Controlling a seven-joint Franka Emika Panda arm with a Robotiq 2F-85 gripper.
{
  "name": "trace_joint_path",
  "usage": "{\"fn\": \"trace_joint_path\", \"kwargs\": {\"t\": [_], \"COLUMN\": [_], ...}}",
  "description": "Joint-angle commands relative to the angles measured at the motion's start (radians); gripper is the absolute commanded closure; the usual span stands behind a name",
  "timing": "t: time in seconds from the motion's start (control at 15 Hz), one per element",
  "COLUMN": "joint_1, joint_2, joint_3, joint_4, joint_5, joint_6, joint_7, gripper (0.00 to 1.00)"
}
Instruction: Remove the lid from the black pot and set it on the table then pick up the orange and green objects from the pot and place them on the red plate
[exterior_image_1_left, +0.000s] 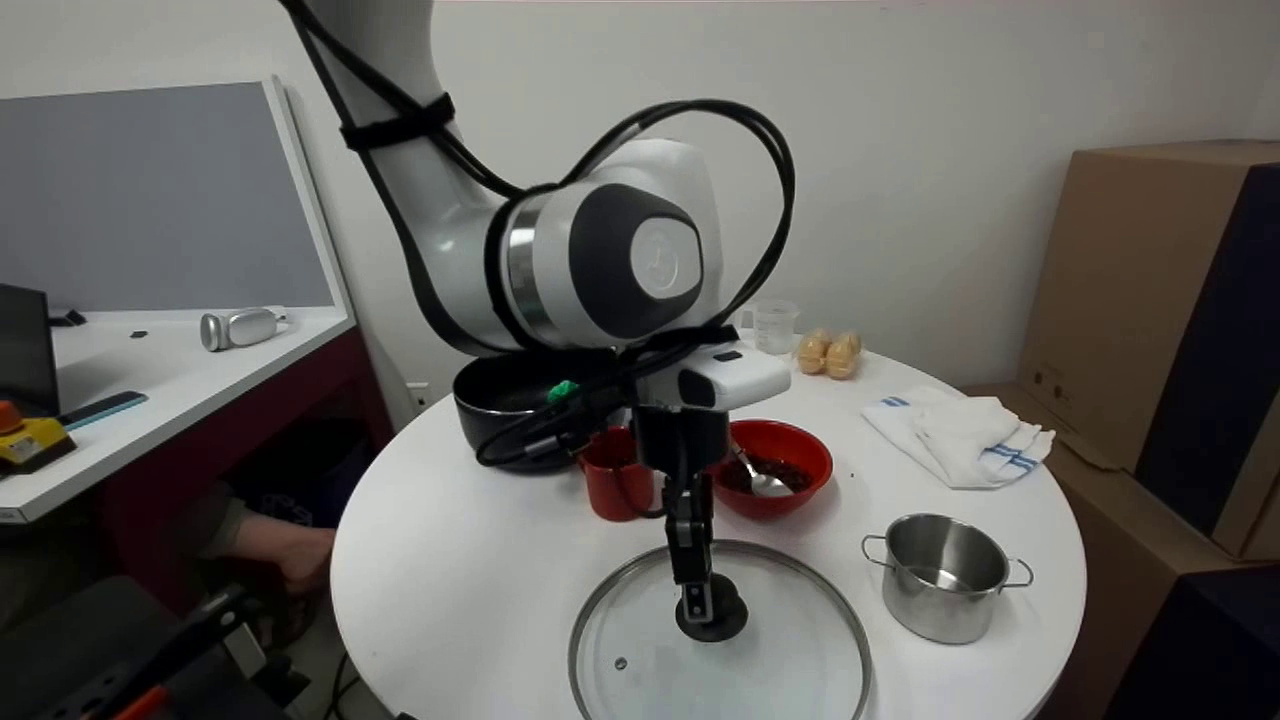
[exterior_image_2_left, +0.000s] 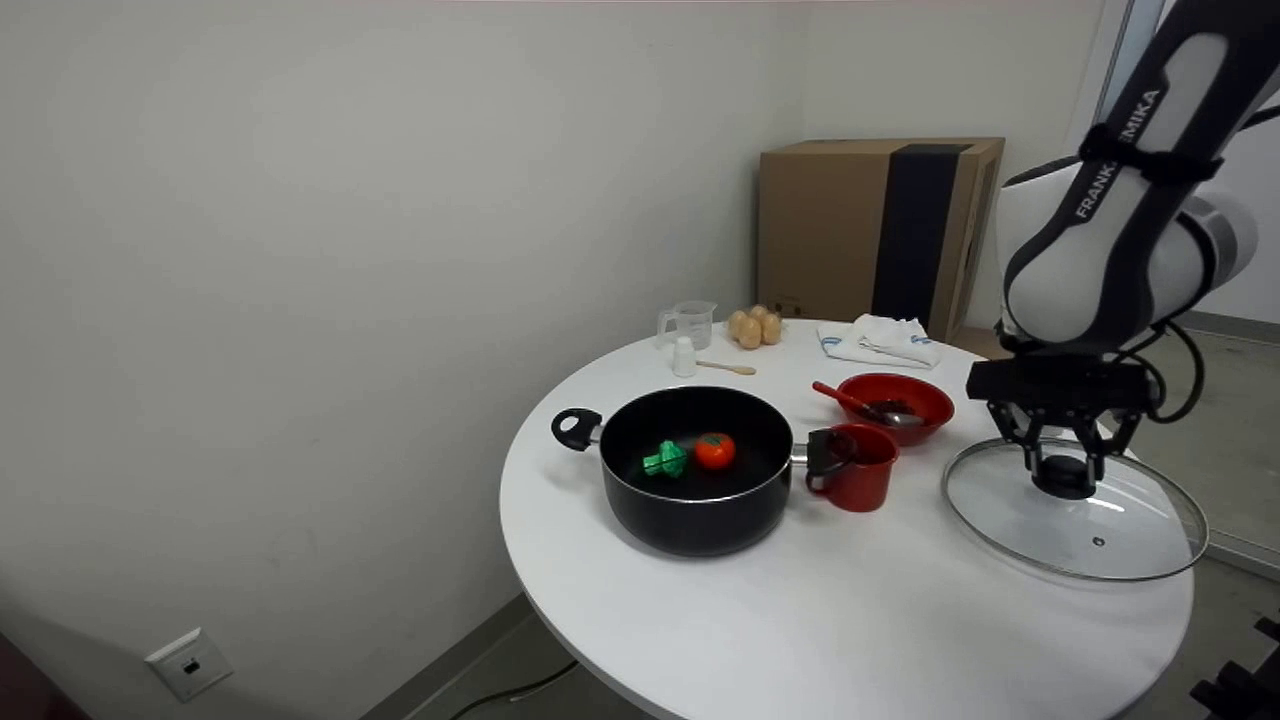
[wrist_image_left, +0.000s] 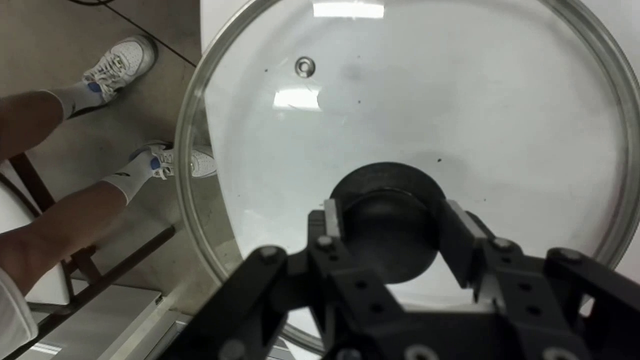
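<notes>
My hand (exterior_image_2_left: 1065, 468) is clamped on the black knob (wrist_image_left: 390, 240) of the glass lid (exterior_image_2_left: 1130, 535), one finger at each side of it. In an exterior view I have the lid at the right of the frame, off the black pot (exterior_image_2_left: 700, 525) and well apart from it. Whether the lid rests on the table (exterior_image_2_left: 850, 620) or hangs just over it, I cannot tell. At the left of my wrist view its metal rim reaches out past the table's edge.

The pot stands near the centre of an exterior view, and inside it I see the green piece (exterior_image_2_left: 665, 459), just left of the orange-red piece (exterior_image_2_left: 714, 451). The red plate (exterior_image_1_left: 805, 450), a shallow bowl, sits right of centre in an exterior view, dark bits in its bottom and a spoon (exterior_image_1_left: 770, 486) leaning in it. The red cup (exterior_image_1_left: 610, 495) stands between plate and pot. At the lower right is the steel pot (exterior_image_1_left: 945, 605), with a white cloth (exterior_image_1_left: 960, 435) above it in the frame. A person's white shoes (wrist_image_left: 125, 60) show at the left of my wrist view.
</notes>
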Motion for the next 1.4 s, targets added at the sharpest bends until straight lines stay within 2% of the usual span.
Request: {"fn": "trace_joint_path", "kwargs": {"t": [0.0, 0.07, 0.13, 0.27, 0.47, 0.53, 0.73, 0.93, 1.13, 1.33], "joint_1": [0.007, 0.011, 0.013, 0.020, 0.009, 0.008, 0.023, 0.052, 0.070, 0.072], "joint_2": [0.053, 0.058, 0.061, 0.063, 0.030, 0.006, -0.093, -0.216, -0.305, -0.368], "joint_3": [-0.002, -0.005, -0.007, -0.014, -0.003, -0.001, -0.020, -0.068, -0.090, -0.046], "joint_4": [0.054, 0.058, 0.061, 0.061, 0.040, 0.021, -0.032, -0.061, -0.012, 0.048], "joint_5": [0.104, 0.120, 0.134, 0.153, 0.191, 0.205, 0.227, 0.187, 0.137, 0.078], "joint_6": [0.008, 0.009, 0.010, 0.011, -0.002, -0.003, -0.040, -0.090, -0.137, -0.154], "joint_7": [-0.112, -0.135, -0.161, -0.198, -0.269, -0.293, -0.348, -0.343, -0.294, -0.309], "gripper": [0.76, 0.58, 0.26, 0.24, 0.04, 0.01, 0.00, 0.00, 0.00, 0.00]}}
